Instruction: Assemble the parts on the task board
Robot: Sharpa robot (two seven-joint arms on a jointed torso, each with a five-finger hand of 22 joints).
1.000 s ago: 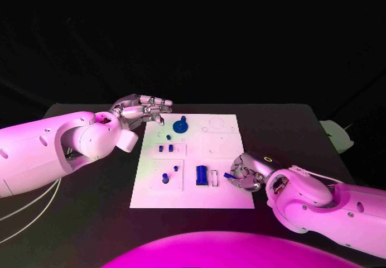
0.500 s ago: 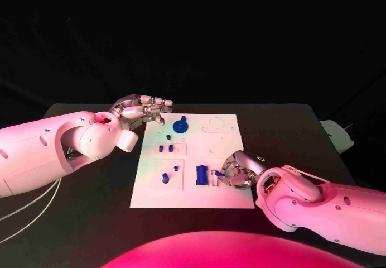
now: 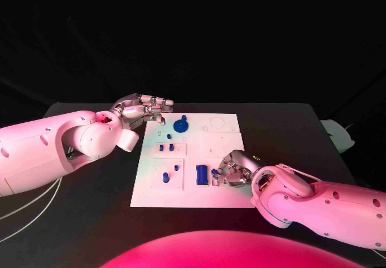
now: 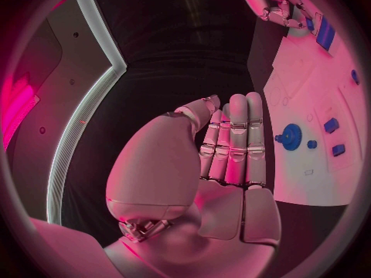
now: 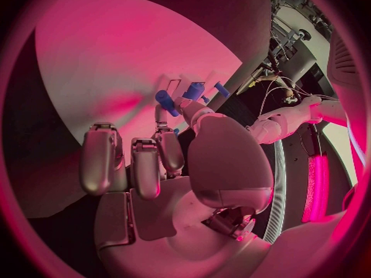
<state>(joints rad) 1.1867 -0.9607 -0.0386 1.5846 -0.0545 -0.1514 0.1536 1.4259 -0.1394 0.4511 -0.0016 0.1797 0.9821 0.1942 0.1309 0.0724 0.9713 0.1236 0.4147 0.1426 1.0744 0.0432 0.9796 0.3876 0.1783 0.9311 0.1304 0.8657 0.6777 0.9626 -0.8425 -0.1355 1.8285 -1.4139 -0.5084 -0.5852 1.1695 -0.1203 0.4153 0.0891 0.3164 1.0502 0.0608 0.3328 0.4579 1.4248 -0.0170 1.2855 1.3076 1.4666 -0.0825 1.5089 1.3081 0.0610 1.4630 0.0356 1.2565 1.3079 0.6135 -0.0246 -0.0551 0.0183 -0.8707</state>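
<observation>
Pinching blue part: right hand above task board

My black table carries the white task board, which lies flat at its middle with its long sides running away from me. Bare dark tabletop shows on every side of the task board. Thin pale cables hang from my left arm well to the left of the task board, near the table's front corner.
</observation>
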